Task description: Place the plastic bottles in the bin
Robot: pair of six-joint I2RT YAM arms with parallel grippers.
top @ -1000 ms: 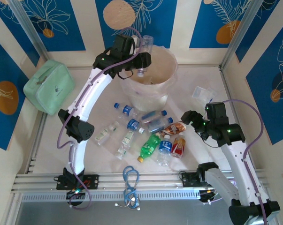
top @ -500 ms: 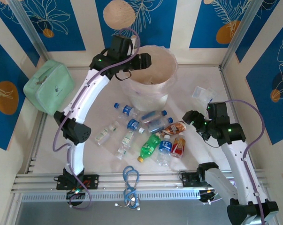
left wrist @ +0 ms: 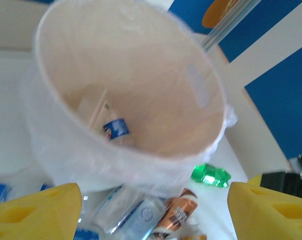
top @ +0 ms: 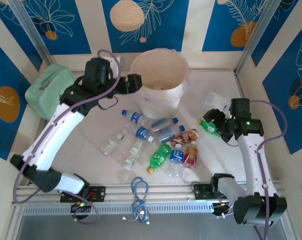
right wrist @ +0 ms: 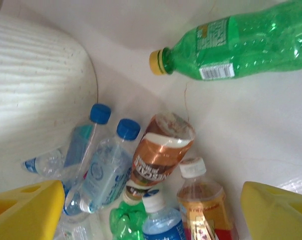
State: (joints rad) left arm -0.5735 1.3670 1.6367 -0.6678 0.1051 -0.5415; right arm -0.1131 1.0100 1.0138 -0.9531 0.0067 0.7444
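Note:
The bin (top: 161, 100) stands at the back of the table, with a clear blue-labelled bottle (left wrist: 115, 129) lying inside it. My left gripper (top: 135, 84) is just left of the bin's rim (left wrist: 211, 85), open and empty (left wrist: 153, 212). Several plastic bottles (top: 163, 134) lie in a loose pile in front of the bin: clear ones with blue caps (right wrist: 103, 165), a brown-labelled one (right wrist: 161, 150), an orange-labelled one (right wrist: 203, 205). A green bottle with a yellow cap (right wrist: 236, 45) lies apart, right of the pile (top: 206, 126). My right gripper (top: 211, 121) hovers over that edge, open and empty (right wrist: 151, 212).
A mint-green pouch (top: 53, 92) sits at the far left. A crumpled clear bag (top: 218, 100) lies at the right, behind the right gripper. A coil of blue cable (top: 139, 192) rests on the front rail. Two small clear bottles (top: 112, 143) lie left of the pile.
The left gripper let go of a clear bottle over the bin and pulled back to the left of the rim. The right gripper drew back to the right, uncovering a green bottle.

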